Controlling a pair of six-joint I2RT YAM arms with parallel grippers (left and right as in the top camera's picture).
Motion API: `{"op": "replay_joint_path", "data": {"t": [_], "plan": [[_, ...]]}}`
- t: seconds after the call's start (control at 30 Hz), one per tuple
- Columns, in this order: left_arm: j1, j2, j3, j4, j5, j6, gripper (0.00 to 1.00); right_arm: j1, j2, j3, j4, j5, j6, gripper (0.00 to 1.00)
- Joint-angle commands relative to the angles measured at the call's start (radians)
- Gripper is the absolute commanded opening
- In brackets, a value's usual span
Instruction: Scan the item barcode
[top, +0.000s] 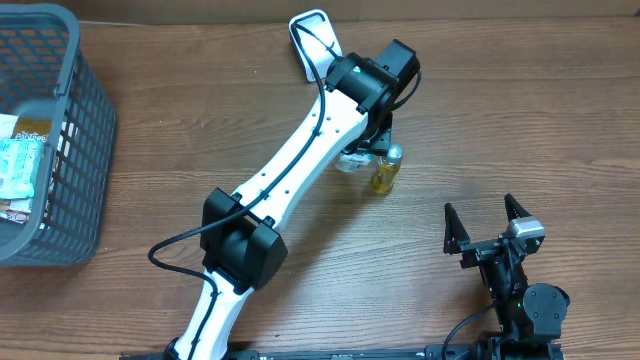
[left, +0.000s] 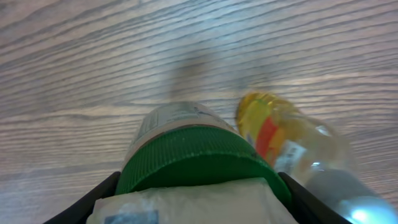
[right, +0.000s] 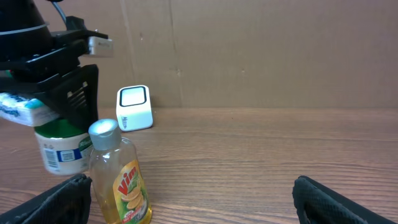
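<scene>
my left tool (left: 200, 190) grips the green-lid jar (right: 59, 152), well apart from the scanner (right: 135, 107). my right tool (top: 480, 215) is wide open, empty. i think no scan yet.

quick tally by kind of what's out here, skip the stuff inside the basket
bottle: 1
jar: 1
packet, held over the jar: 1
scanner: 1
basket: 1
total: 5
</scene>
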Motion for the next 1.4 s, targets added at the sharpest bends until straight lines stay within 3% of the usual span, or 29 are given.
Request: {"op": "replay_joint_path", "data": {"t": [0.0,0.23,0.73,1.37], "plan": [[0.036,0.002,-0.002,-0.016,-0.024,-0.001,0.42,-0.003,-0.007,-0.011,0.006,-0.005,0.003,1.0],[0.099,0.002,-0.002,-0.053,0.003,0.027,0.42,-0.003,-0.007,-0.011,0.006,-0.005,0.003,1.0],[0.108,0.002,-0.018,-0.043,0.0,0.032,0.43,-0.003,-0.007,-0.011,0.006,-0.005,0.003,1.0],[0.107,0.002,-0.309,0.158,0.055,0.017,0.44,-0.003,-0.007,-0.011,0.006,-0.005,0.003,1.0]]}}
